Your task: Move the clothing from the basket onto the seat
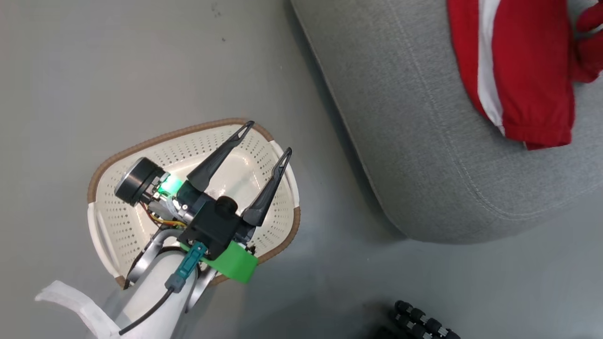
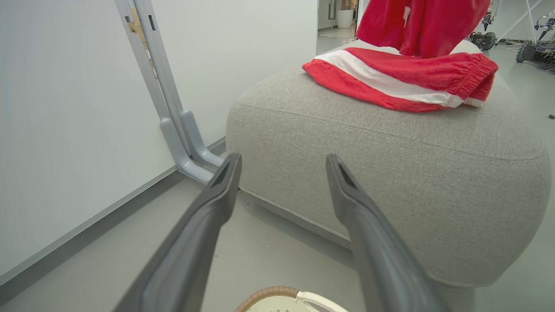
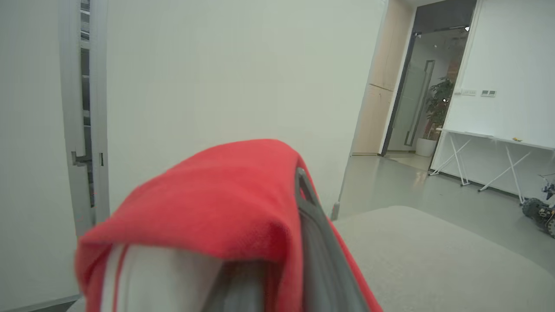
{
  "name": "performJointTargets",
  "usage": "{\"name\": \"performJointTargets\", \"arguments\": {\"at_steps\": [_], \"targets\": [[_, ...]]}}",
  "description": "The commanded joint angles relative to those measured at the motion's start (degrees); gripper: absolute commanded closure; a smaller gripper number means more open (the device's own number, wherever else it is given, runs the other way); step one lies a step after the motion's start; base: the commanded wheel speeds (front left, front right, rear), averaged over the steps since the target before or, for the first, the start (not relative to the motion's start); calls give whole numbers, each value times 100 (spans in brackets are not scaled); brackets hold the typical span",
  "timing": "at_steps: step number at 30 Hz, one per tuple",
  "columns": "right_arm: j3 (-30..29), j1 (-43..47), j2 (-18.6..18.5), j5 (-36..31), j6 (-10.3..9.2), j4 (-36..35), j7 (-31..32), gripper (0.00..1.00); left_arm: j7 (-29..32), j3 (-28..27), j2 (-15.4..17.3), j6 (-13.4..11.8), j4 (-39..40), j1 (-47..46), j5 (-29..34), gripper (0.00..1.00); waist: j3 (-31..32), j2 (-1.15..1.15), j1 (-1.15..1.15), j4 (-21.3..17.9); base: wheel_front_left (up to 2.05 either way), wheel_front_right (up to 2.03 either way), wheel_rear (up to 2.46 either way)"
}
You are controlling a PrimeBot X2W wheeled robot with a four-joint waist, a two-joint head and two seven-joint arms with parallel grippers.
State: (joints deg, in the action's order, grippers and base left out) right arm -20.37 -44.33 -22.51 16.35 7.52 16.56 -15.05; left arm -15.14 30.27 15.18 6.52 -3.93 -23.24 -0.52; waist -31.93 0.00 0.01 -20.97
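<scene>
The cream perforated basket (image 1: 155, 141) with a brown rim stands on the floor. My left gripper (image 1: 269, 137) hovers over it, open and holding nothing. In the left wrist view that gripper (image 2: 282, 157) points at the side of the grey seat (image 2: 390, 173), with the basket's rim (image 2: 277, 299) just below it. A red garment with a wide white stripe (image 1: 523, 70) lies on the seat (image 1: 424, 141). A second red garment (image 2: 416, 21) hangs above the one lying there (image 2: 403, 82). My right gripper (image 3: 260, 186) is shut on that red cloth (image 3: 217, 195), which drapes over its fingers (image 3: 316, 229) above the seat (image 3: 433, 260).
A white wall with a grey metal post (image 2: 173, 108) runs close behind the seat. A black ribbed object (image 1: 424, 322) lies on the floor near the bottom edge. Farther off are a white trestle table (image 3: 490, 143), a doorway and a small wheeled machine (image 3: 537, 210).
</scene>
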Motion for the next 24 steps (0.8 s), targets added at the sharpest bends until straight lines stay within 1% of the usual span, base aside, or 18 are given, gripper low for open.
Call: {"name": "performJointTargets", "arguments": {"at_steps": [1, 5, 9, 10, 11, 12, 13, 16, 19, 24], "targets": [[30, -198, 21, -39, -7, 287, -19, 100, -1, 30, 47, -9, 23, -140, 57, 0, -555, 0, -1, 564, 0, 0, 0], [97, -422, 215, -124, -7, 1018, -18, 100, 0, 62, 28, -40, 5, -243, 82, 0, -652, 0, -1, 735, 0, 0, 0], [17, -469, 266, -253, -7, 1502, -19, 100, 0, 89, -57, -72, -49, -265, 29, 0, -609, 0, -1, 876, 0, 0, 0], [-31, -437, 298, -297, -7, 1574, -19, 80, 0, 85, -81, -94, -68, -255, 6, 0, -576, 0, -1, 902, 0, 0, 0], [-79, -385, 346, -359, -7, 1633, -18, 53, -1, 71, -105, -107, -99, -231, -35, 0, -523, 0, -1, 929, 0, 0, 0], [-124, -332, 371, -417, -7, 1647, -19, 9, 0, 54, -130, -110, -131, -196, -95, 0, -463, 0, -1, 948, 0, 0, 0], [-212, -256, 391, -497, -7, 1625, -19, 0, -1, 18, -167, -122, -156, -145, -177, 0, -388, 0, -1, 963, 0, 0, 0], [-448, -45, 526, -657, -7, 1508, -19, 0, 0, -79, -263, -143, -306, -16, -346, 0, -114, 0, -1, 982, 0, 0, 0], [-637, 376, 771, -779, -7, 1324, -19, 0, -1, -187, -343, -155, -471, 112, -488, 0, 261, 0, -1, 1034, 0, 0, 0], [-349, 1404, 1027, -850, -7, 1016, -19, 0, -1, -545, -666, -288, -701, 496, -795, 0, 990, 0, -1, 1209, 0, 0, 0]]}}
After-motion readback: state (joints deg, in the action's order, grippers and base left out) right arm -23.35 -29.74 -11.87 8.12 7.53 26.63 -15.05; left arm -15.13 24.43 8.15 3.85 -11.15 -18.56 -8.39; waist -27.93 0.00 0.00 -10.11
